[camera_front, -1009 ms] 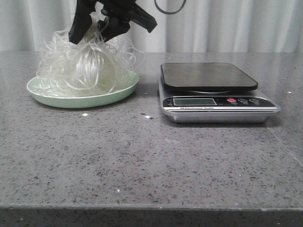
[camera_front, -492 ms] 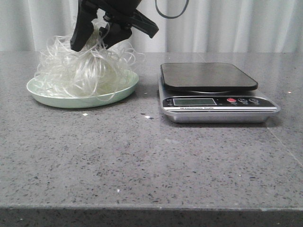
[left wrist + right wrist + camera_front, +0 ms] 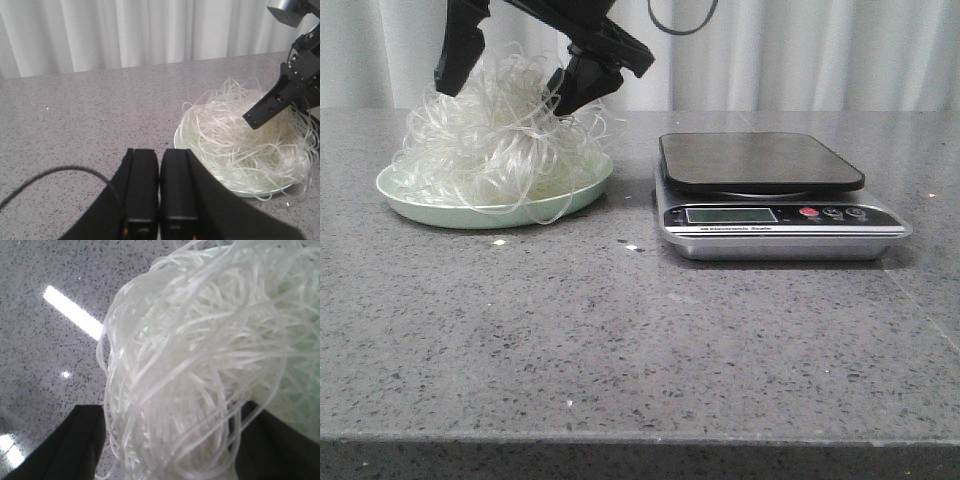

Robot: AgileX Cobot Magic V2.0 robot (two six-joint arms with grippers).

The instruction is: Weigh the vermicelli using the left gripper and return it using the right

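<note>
The vermicelli (image 3: 495, 140) is a whitish tangle heaped on the pale green plate (image 3: 440, 212) at the table's left. My right gripper (image 3: 510, 75) is open right above it, its fingers (image 3: 585, 80) splayed wide on either side of the heap's top. In the right wrist view the vermicelli (image 3: 200, 355) fills the gap between the parted fingers (image 3: 65, 440) of the right gripper (image 3: 170, 440). My left gripper (image 3: 160, 152) is shut and empty, low over the bare table beside the plate (image 3: 250, 192). It does not show in the front view. The vermicelli (image 3: 240, 145) and a right finger (image 3: 270, 105) show there.
A silver kitchen scale (image 3: 760, 165) with a black top stands to the right of the plate, nothing on it. A pale curtain hangs behind the table. A black cable (image 3: 60, 175) loops beside the left gripper.
My right gripper has opened: its fingers have spread wide apart. The vermicelli, pinched at the top before, has settled into a fuller heap on the plate.
</note>
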